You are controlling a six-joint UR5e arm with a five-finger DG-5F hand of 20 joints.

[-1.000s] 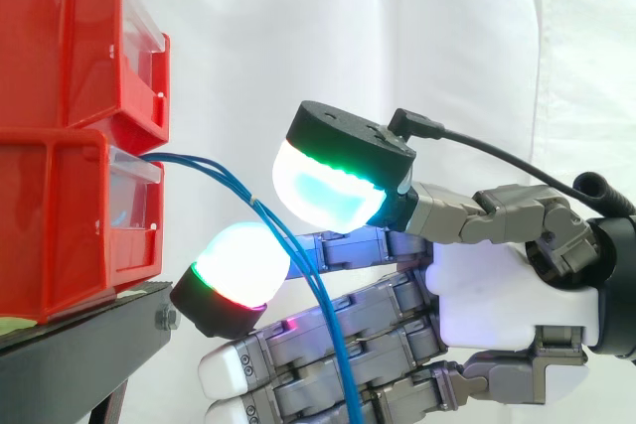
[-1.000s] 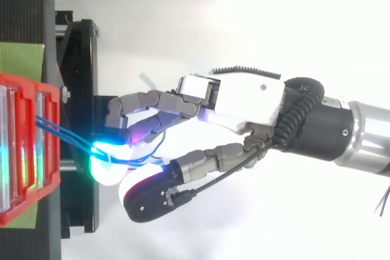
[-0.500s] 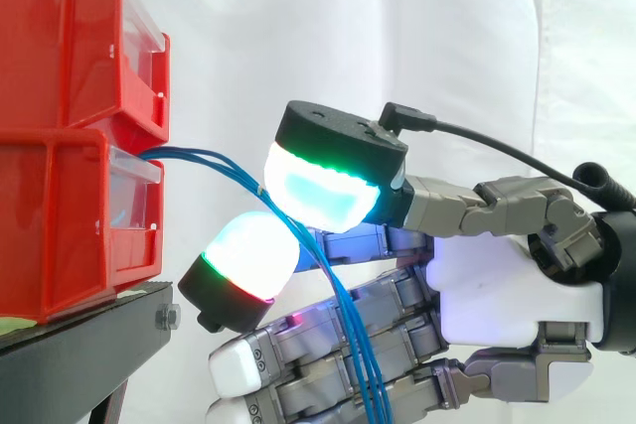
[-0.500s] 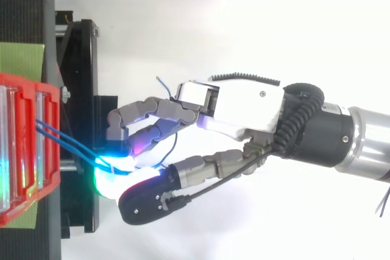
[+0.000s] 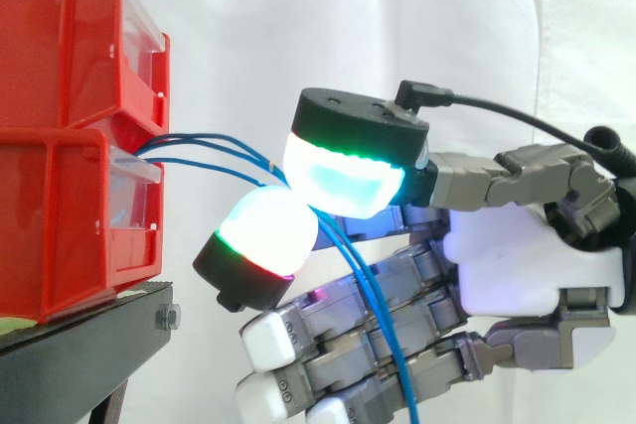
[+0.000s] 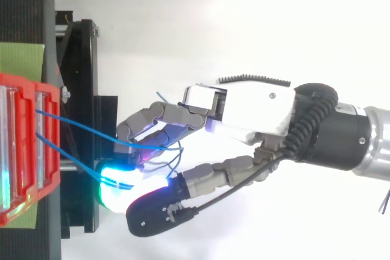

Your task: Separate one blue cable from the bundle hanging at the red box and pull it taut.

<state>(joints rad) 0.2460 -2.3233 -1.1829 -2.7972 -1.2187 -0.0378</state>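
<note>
hand [image 5: 517,275] pinches blue cables [image 5: 253,158] between thumb and finger pad, apparently several strands; isolating one and tautening from red bin [image 5: 70,215] ahead both pending.

Stacked red plastic bins [image 5: 62,196] sit at the left on the black metal stand [image 5: 89,345], with the white fabric curtain [image 5: 397,17] behind everything. Thin blue cables [image 5: 211,137] leave the lower bin's front and run right to the robot's hand [image 5: 507,275], which is beside the bins and clear of them. There the cables are nipped between the thumb pad [image 5: 343,181] above and a fingertip pad [image 5: 266,235] below, then drop in front of the other fingers.
</note>
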